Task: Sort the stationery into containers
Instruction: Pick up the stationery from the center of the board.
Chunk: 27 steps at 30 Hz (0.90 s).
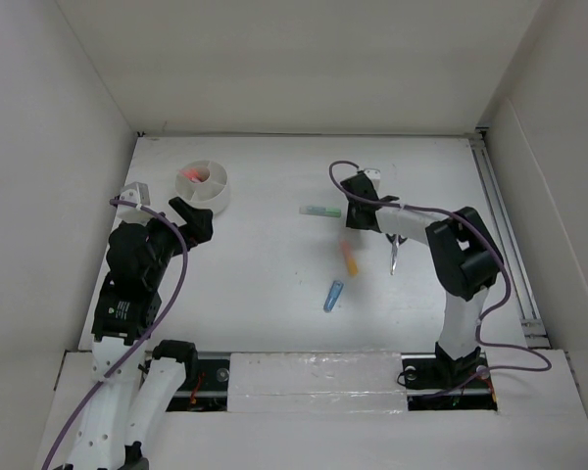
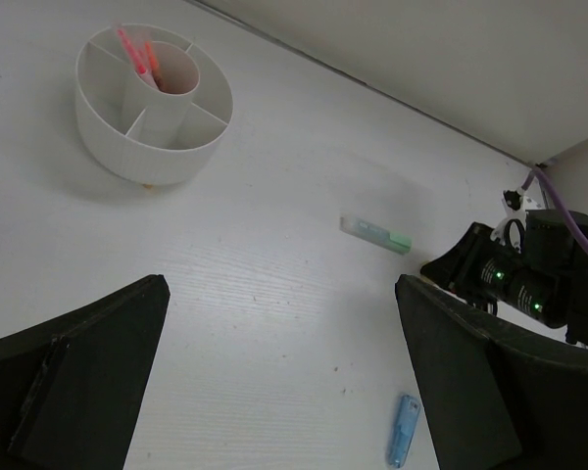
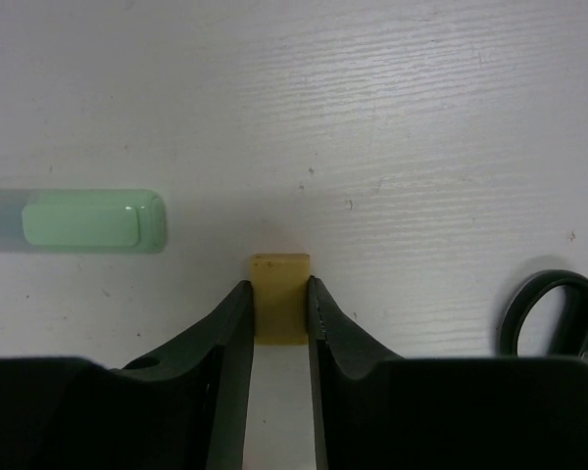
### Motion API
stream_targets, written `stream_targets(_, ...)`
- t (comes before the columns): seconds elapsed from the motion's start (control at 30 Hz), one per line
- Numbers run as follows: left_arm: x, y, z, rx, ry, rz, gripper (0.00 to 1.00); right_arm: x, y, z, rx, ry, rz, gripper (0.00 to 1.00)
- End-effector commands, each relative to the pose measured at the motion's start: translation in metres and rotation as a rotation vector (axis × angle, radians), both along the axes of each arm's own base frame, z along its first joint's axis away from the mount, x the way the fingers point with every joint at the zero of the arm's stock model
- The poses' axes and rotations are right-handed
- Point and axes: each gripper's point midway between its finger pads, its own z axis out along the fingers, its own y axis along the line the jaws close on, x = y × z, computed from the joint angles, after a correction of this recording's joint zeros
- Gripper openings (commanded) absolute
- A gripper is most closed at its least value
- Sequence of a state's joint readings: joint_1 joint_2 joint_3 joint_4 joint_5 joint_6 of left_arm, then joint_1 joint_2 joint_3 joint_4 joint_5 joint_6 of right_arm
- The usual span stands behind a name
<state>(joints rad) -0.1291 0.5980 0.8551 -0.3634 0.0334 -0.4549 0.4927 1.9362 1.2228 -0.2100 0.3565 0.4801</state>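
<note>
My right gripper (image 3: 278, 290) points down at the table with its jaws shut on the tiny tan block (image 3: 280, 272), one finger against each side. The pale green bar (image 3: 78, 221) lies just to its left and the black scissors handle (image 3: 554, 313) to its right. From above, the right gripper (image 1: 354, 221) hides the block. The orange pen (image 1: 350, 259), blue marker (image 1: 333, 295) and scissors (image 1: 394, 257) lie near it. The round white tub (image 1: 204, 184) holds pink and red pens (image 2: 137, 54) in its middle cup. My left gripper (image 2: 281, 289) hangs open and empty beside the tub.
White walls close the table in at the back and on both sides. A metal rail (image 1: 500, 215) runs along the right edge. The right arm's purple cable (image 1: 338, 171) loops above the gripper. The blue marker (image 2: 404, 443) lies out near the middle of the table.
</note>
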Motion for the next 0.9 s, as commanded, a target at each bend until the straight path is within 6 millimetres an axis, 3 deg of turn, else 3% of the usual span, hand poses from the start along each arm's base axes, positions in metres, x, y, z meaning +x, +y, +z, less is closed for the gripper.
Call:
stream_targets(0.0, 0.003, -0.002, 0.018, -0.016, -0.057, -0.008, 1.0, -0.004, 0.006, -0.012, -0.004, 0.038, 0.006, 0.26)
stream_targets(0.1, 0.003, -0.002, 0.018, -0.016, -0.057, -0.008, 1.0, -0.001, 0.009, -0.008, 0.001, 0.032, 0.022, 0.11)
stream_targets(0.13, 0.002, -0.004, 0.018, -0.019, -0.057, -0.018, 1.0, 0.006, 0.017, 0.002, 0.039, -0.008, 0.034, 0.0)
stream_targets(0.2, 0.004, -0.007, 0.017, -0.022, -0.055, -0.036, 1.0, -0.003, 0.028, 0.006, 0.109, -0.019, 0.096, 0.0)
stream_targets(0.27, 0.006, -0.021, 0.014, -0.038, -0.043, -0.112, 1.0, 0.003, 0.05, 0.052, 0.231, -0.15, 0.186, 0.0)
stream_targets(0.3, 0.005, -0.027, 0.016, -0.046, -0.053, -0.145, 1.0, -0.009, 0.057, 0.054, 0.25, -0.167, 0.229, 0.0)
stream_targets(0.33, 0.008, -0.034, 0.012, -0.044, -0.044, -0.185, 1.0, -0.013, 0.065, 0.085, 0.295, -0.24, 0.258, 0.0)
stream_targets(0.37, 0.005, -0.047, 0.012, -0.062, -0.041, -0.265, 1.0, -0.015, 0.074, 0.102, 0.321, -0.295, 0.295, 0.0)
stream_targets(0.43, 0.003, -0.062, 0.008, -0.072, -0.032, -0.361, 1.0, -0.036, 0.102, 0.122, 0.344, -0.341, 0.382, 0.0)
stream_targets(0.47, 0.006, -0.068, 0.004, -0.08, -0.016, -0.393, 1.0, -0.041, 0.113, 0.146, 0.358, -0.408, 0.429, 0.0)
stream_targets(0.53, 0.003, -0.073, 0.003, -0.09, -0.006, -0.432, 1.0, -0.067, 0.143, 0.16, 0.405, -0.449, 0.544, 0.0)
stream_targets(0.6, 0.003, -0.078, 0.002, -0.098, -0.001, -0.46, 1.0, -0.088, 0.17, 0.196, 0.513, -0.555, 0.687, 0.0)
stream_targets(0.63, 0.002, -0.081, -0.001, -0.103, 0.001, -0.479, 1.0, -0.102, 0.182, 0.197, 0.542, -0.569, 0.752, 0.0)
stream_targets(0.73, -0.003, -0.09, -0.001, -0.127, 0.003, -0.544, 1.0, -0.135, 0.211, 0.235, 0.62, -0.706, 0.942, 0.0)
stream_targets(0.87, -0.002, -0.089, -0.001, -0.125, 0.003, -0.534, 1.0, -0.165, 0.235, 0.252, 0.621, -0.787, 1.111, 0.0)
